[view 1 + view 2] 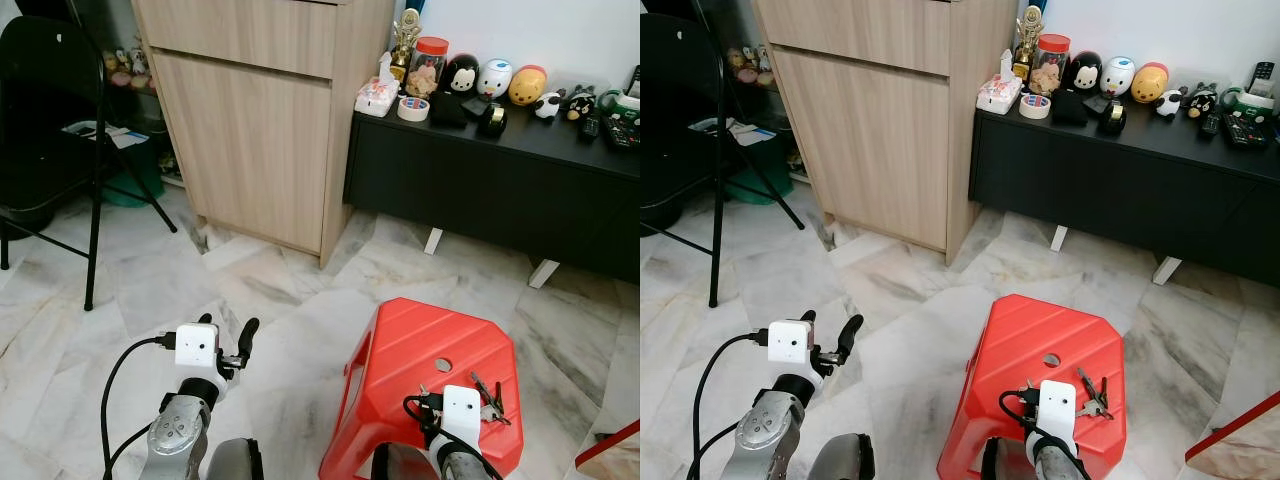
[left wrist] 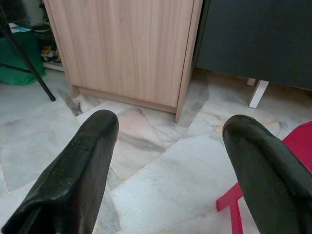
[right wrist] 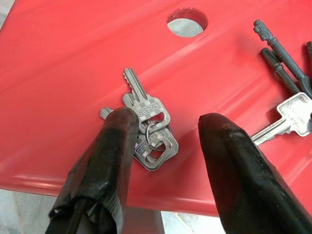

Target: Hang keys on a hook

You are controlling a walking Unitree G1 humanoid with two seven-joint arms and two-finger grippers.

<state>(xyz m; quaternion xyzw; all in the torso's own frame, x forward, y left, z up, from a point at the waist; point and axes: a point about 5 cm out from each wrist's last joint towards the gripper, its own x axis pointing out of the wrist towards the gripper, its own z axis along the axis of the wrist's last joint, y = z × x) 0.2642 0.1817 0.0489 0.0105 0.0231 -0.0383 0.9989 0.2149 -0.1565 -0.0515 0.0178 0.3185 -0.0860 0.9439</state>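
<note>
My right end effector [image 3: 163, 146] hung open over the red stool [image 3: 58, 73], fingers straddling the silver keys [image 3: 148, 126] lying flat there. I judged them light, stiff, slippery and loose on the ring, best pinched across the bows. Darker keys [image 3: 285, 63] lay at 2 o'clock. My left end effector [image 2: 168, 161] idled open. On the tabletop, a jar [image 1: 429, 63] held something I couldn't make out.

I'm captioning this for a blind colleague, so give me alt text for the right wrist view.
The right gripper, fingers apart, straddles a small bunch of silver keys lying on a red stool. A second set of keys, dark and silver, lies beside it near the hole in the seat.
</note>
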